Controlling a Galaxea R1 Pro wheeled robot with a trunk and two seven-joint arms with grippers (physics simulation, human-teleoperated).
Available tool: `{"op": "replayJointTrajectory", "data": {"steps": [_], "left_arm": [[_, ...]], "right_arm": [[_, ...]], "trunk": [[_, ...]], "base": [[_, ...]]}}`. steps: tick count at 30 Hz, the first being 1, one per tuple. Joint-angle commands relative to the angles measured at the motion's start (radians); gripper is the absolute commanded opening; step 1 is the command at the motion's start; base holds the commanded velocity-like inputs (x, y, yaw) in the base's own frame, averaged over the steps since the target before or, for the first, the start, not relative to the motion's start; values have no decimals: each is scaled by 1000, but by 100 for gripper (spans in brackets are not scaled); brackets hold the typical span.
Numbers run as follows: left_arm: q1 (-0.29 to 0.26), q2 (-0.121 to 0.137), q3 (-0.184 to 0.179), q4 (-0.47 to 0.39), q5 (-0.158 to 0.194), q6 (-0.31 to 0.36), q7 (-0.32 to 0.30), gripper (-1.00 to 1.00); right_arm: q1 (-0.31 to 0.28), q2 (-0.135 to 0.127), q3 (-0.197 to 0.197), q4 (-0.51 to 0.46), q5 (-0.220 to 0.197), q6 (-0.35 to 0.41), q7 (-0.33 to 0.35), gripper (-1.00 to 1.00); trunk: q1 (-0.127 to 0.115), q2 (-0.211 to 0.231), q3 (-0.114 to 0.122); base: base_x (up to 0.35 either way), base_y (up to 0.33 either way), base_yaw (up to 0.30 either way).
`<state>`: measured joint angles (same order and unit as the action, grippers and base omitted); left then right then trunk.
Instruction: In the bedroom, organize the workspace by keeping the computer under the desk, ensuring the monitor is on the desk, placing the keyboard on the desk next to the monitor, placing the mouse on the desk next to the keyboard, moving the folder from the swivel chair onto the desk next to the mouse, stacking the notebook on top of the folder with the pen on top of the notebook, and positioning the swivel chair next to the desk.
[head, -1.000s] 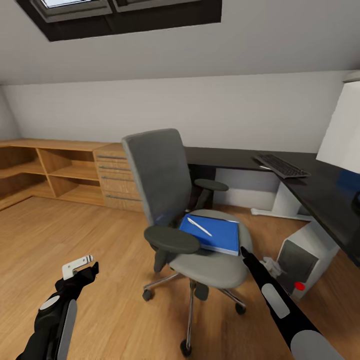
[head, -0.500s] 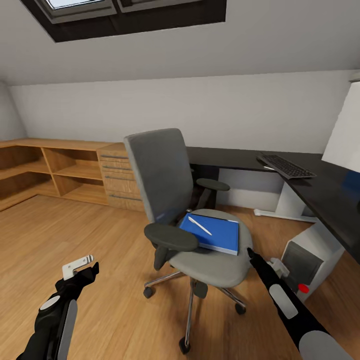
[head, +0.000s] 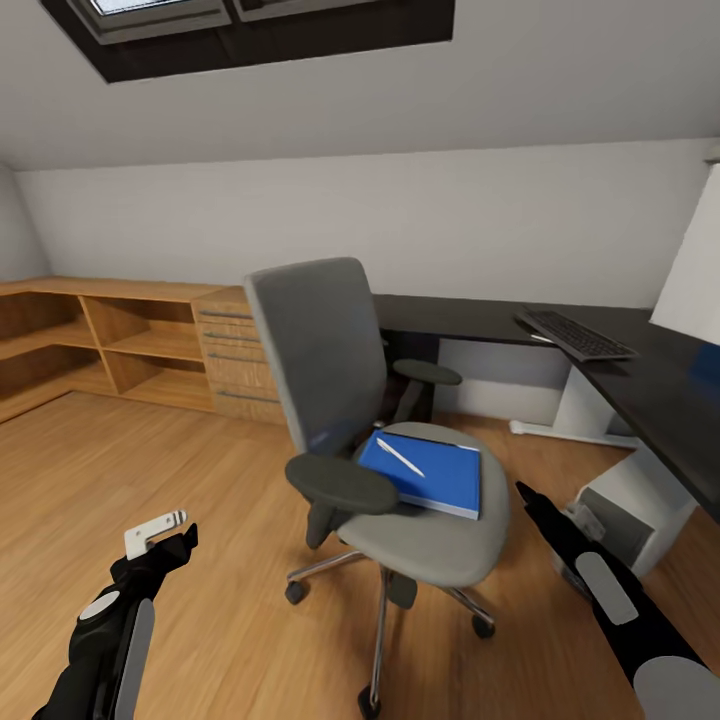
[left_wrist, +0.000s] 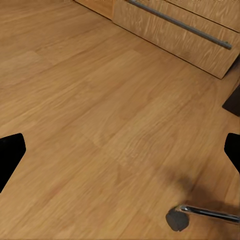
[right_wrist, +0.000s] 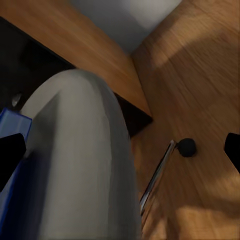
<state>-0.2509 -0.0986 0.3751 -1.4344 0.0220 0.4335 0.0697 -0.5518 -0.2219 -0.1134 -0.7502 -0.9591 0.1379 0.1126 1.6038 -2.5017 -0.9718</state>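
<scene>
The grey upholstered swivel chair (head: 345, 400) with black padded armrests stands on the light wood floor (head: 150, 480) in the middle of the head view, its tall back turned toward the wooden shelves (head: 90, 335) and its seat facing the long glossy black bench (head: 640, 385). On the seat lies the thin bright-blue rectangular folder (head: 435, 478), flat, with the short pale pen (head: 400, 456) resting on top of it. A dark edge shows along the folder's far side, but whether that is the notebook cannot be told.

On the bench, toward its far end, sits the slim black-keyed keyboard (head: 578, 335). The small light-grey computer tower (head: 640, 505) stands on the floor under the bench, partly behind the right arm.

The right gripper (head: 527, 493) reaches forward just beside the seat's front edge, near the folder but apart from it. In the right wrist view the 2 dark fingertips (right_wrist: 11, 155) stand wide apart with the rounded grey seat edge (right_wrist: 85, 160) between them, so these jaws are open and hold nothing; a strip of blue folder (right_wrist: 12, 130) shows beside 1 tip.

The left gripper (head: 160, 530) hangs low over the floor, well apart from the chair. In the left wrist view its fingertips (left_wrist: 10, 152) are spread wide over bare floorboards, jaws open, with a chair caster (left_wrist: 176, 219) and the light-wood drawer chest (left_wrist: 200, 30) in sight.
</scene>
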Motion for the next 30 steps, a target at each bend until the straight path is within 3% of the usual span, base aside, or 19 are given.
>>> {"op": "replayJointTrajectory", "data": {"steps": [1,8,14,30], "left_arm": [[-1,-1,1,-1,3,5,2,100],[-1,0,1,-1,3,6,1,100],[0,0,1,-1,3,6,1,100],[0,1,2,-3,3,7,1,100]], "right_arm": [[0,0,-3,-1,-8,6,4,100],[0,1,-3,0,-9,7,3,100],[0,4,-3,1,-10,7,1,100],[0,7,-3,3,-13,8,1,100]], "trunk": [[0,0,-1],[0,0,-1],[0,0,-1],[0,0,-1]], "base": [[282,0,0],[277,0,0],[71,0,31],[6,0,234]]}}
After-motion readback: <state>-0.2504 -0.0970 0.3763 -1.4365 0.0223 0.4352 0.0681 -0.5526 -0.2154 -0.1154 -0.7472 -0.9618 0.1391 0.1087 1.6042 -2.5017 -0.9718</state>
